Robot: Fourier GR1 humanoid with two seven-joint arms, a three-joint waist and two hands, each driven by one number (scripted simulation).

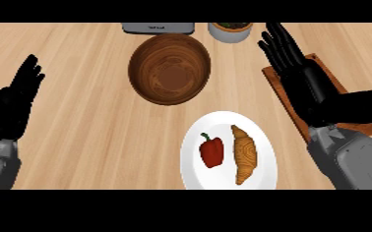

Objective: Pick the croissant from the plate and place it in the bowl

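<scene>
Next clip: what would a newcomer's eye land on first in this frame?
Probably the white plate at lower centre, holding a red pepper beside a golden croissant. Just above it sits the dark wooden bowl. The right hand is open at the upper right, over a wooden board; the left hand rests open at the left edge.

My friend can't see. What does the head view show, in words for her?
A croissant lies beside a red pepper on a white plate, with an empty wooden bowl farther back on the counter. The right hand is open right of the bowl; the left hand rests open at the left edge.
</scene>
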